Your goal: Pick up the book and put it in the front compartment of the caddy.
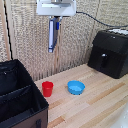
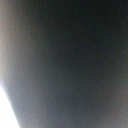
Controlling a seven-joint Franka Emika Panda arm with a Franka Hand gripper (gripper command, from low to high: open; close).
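Note:
High over the table hangs the book [image 1: 51,35], a thin dark blue hardcover seen edge-on and pointing straight down. My gripper [image 1: 55,21] is shut on its upper end, near the top of the exterior view. The caddy [image 1: 22,116], a black soft-sided bin with an inner divider, stands at the exterior view's lower left, below the book and off to that side. The wrist view is a dark blur with a pale strip at one edge; nothing in it can be made out.
A red cup [image 1: 47,88] and a blue bowl [image 1: 76,87] stand on the wooden table beside the caddy. A black hard-cased machine [image 1: 111,52] sits at the exterior view's right. A woven screen wall runs behind.

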